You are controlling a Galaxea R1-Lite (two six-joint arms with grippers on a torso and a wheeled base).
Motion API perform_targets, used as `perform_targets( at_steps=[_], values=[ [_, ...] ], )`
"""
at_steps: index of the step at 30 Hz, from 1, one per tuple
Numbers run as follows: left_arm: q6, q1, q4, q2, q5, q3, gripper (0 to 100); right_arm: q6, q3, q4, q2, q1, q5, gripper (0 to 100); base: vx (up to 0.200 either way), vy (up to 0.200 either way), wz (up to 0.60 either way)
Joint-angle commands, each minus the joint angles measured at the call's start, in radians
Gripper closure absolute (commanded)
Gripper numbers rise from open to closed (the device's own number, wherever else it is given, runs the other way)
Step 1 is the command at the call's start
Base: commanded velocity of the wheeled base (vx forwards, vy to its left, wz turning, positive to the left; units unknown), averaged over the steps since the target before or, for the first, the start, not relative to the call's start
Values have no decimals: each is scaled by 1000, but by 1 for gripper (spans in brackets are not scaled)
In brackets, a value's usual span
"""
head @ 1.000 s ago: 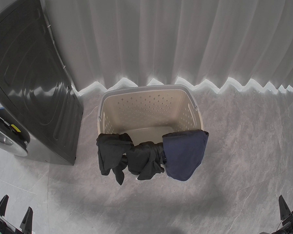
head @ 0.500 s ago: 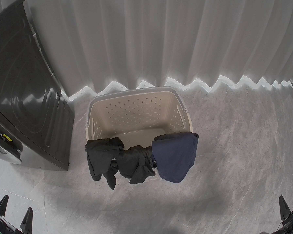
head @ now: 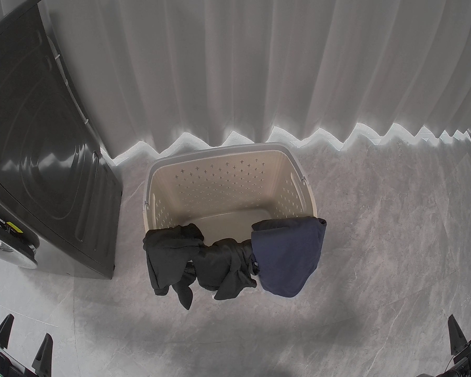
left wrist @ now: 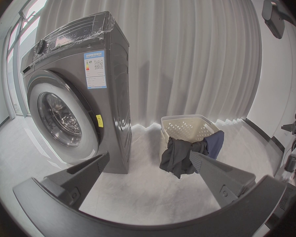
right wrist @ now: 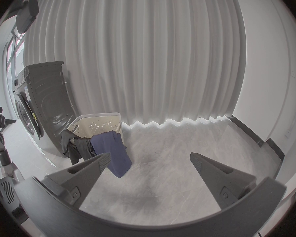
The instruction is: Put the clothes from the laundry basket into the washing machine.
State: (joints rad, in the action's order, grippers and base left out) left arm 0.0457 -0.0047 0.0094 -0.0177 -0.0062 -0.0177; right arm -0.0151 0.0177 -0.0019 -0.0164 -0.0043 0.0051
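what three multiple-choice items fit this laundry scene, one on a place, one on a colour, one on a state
1. Where does the washing machine stand relative to the laundry basket?
A) on the robot's left of it
B) on the robot's right of it
C) inside it

2. What colour is the garment draped over the basket's near rim on the robot's right?
A) red
B) navy blue
C) white

3. How is the left gripper?
A) open and empty
B) shut on the garment
C) shut on the basket's rim

Answers:
1 A: the head view has the machine at the left and the basket in the middle.
2 B: it is dark blue, beside the black clothes.
3 A: the left wrist view shows its fingers spread with nothing between them.
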Motion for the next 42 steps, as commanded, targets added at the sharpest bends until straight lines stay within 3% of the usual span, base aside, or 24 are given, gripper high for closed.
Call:
perform_targets(
  at_steps=[1,7,22,42],
  values=[
    [-1,0,0,18,0,16,0,0,-18,-1,16,0,-1,0,0,200,0],
    [-1,0,0,18,-1,16,0,0,-18,0,16,0,-1,0,0,0,0],
    [0,0,0,18,0,16,0,0,-18,-1,16,-2,1,0,200,0,0],
    [0,0,0,18,0,16,0,0,-18,-1,16,0,1,0,0,-60,0]
  ],
)
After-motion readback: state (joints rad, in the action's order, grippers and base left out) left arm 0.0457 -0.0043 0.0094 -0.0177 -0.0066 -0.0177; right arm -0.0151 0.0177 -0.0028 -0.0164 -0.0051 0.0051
